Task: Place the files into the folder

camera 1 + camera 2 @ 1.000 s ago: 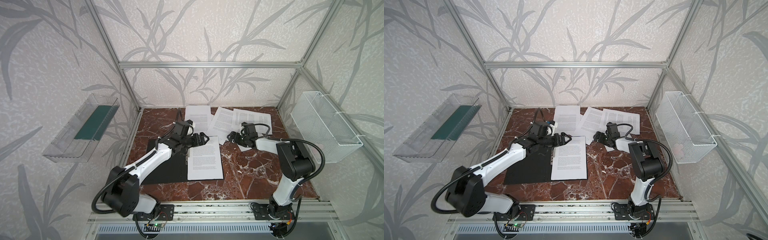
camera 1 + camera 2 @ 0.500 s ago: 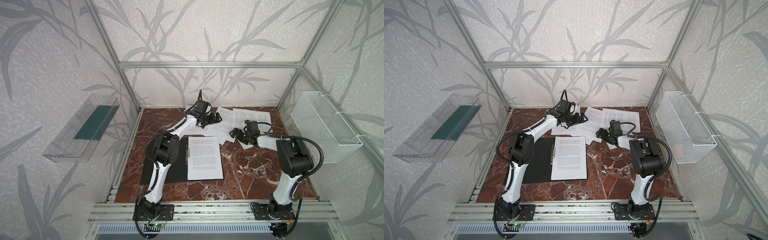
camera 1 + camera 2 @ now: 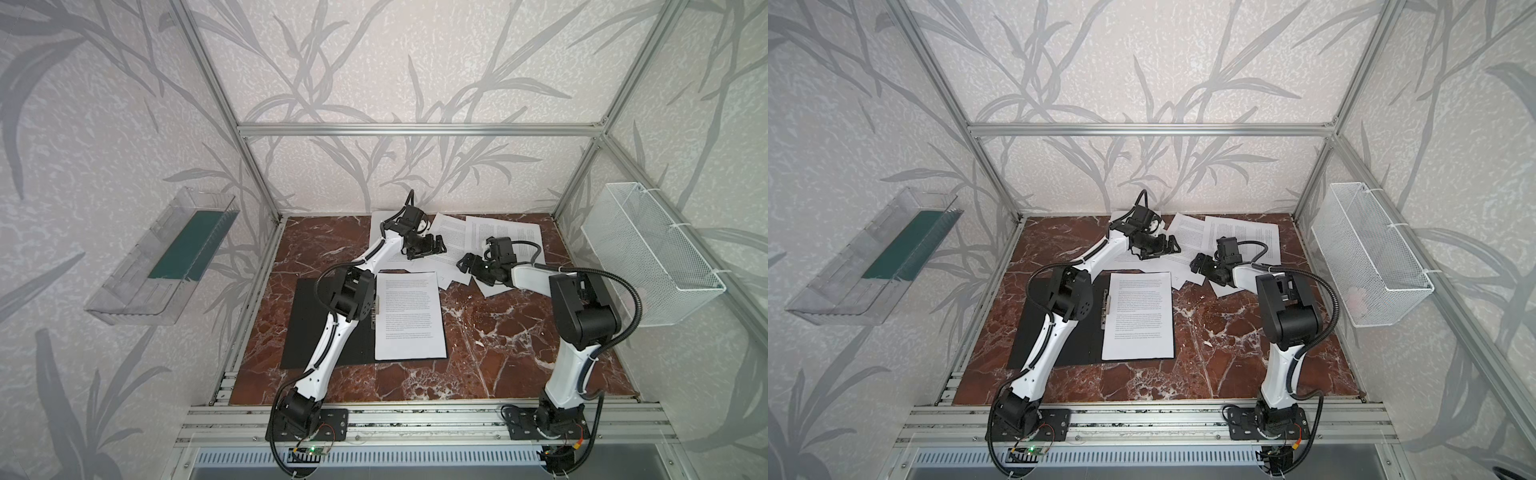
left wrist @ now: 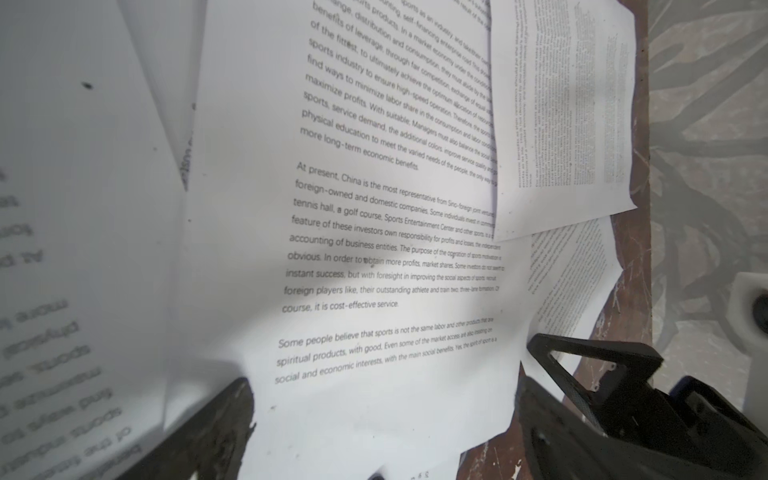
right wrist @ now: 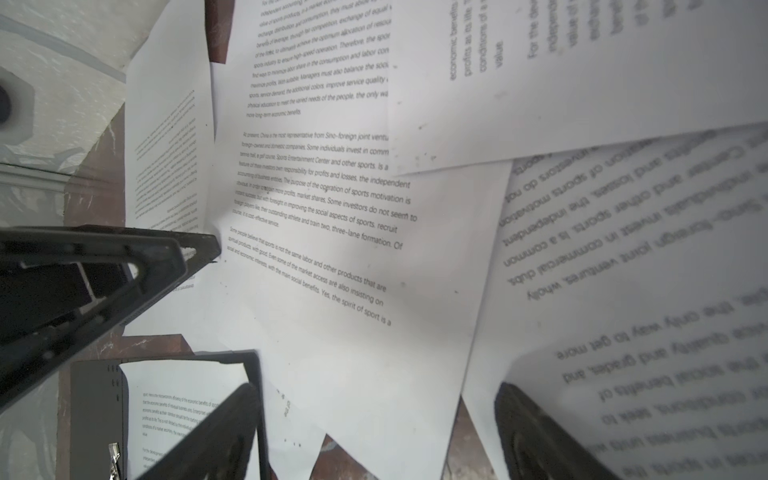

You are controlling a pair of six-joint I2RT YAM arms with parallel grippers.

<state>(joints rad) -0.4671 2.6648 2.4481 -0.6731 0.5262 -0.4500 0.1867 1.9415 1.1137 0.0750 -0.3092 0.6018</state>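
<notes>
The folder [image 3: 303,324] [image 3: 1030,332] lies open, black side up, at the front left. One printed sheet [image 3: 409,316] [image 3: 1138,316] rests on its right half beside the metal clip bar [image 3: 1106,307]. The other files [image 3: 503,232] [image 3: 1246,232] overlap in a loose pile at the back. My left gripper [image 3: 438,245] [image 3: 1173,245] [image 4: 382,419] hangs open low over the pile, with a sheet's lower margin between its fingers. My right gripper [image 3: 467,266] [image 3: 1200,266] [image 5: 374,436] stands open just to its right, over the pile's front edge.
A clear plastic tray [image 3: 166,257] hangs on the left wall and a white wire basket [image 3: 652,253] on the right wall. The marble table [image 3: 498,353] is framed by aluminium rails. The two grippers are close together; the left one's finger [image 5: 124,270] shows in the right wrist view.
My left arm swung from the folder's top edge back to the pile of files, then held there. My right gripper shifted slightly toward the back and its jaws narrowed a little.
</notes>
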